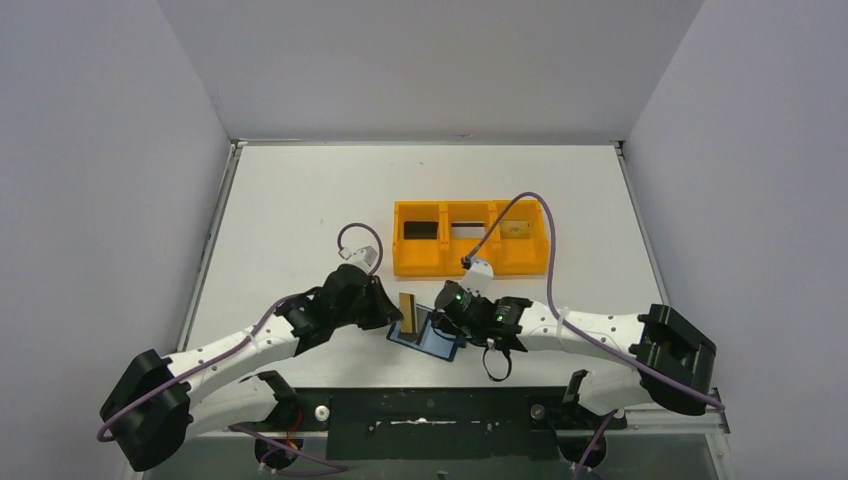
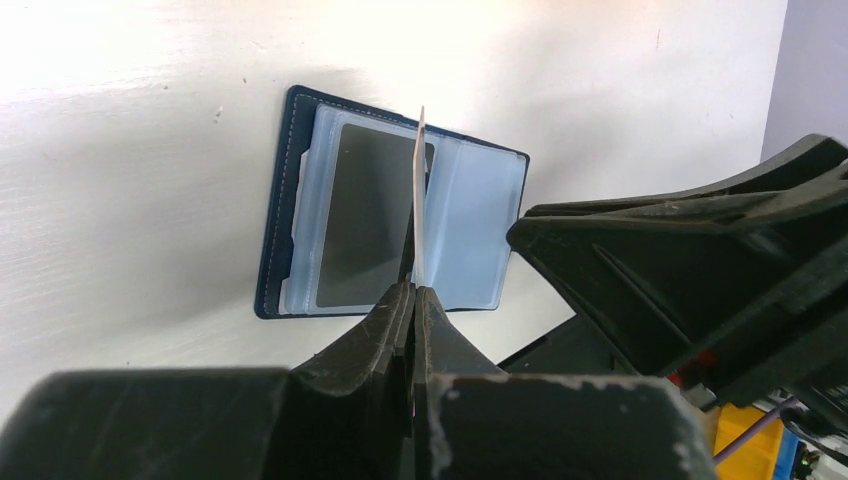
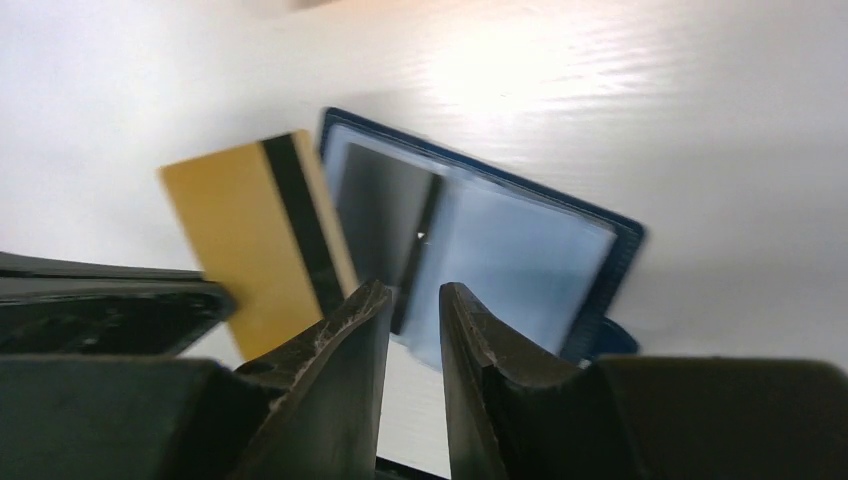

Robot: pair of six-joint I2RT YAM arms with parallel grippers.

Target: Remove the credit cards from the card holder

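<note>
Gold card (image 3: 250, 235) pinched in left fingers (image 2: 388, 325) beside open navy card holder (image 2: 470, 230)

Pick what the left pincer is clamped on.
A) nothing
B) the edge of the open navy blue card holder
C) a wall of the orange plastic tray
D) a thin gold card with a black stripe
D: the left pincer is shut on the thin gold card with a black stripe, held on edge, out of the open navy blue card holder.

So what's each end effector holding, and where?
Left end effector pinches the gold card by its near end; right end effector holds nothing.
</note>
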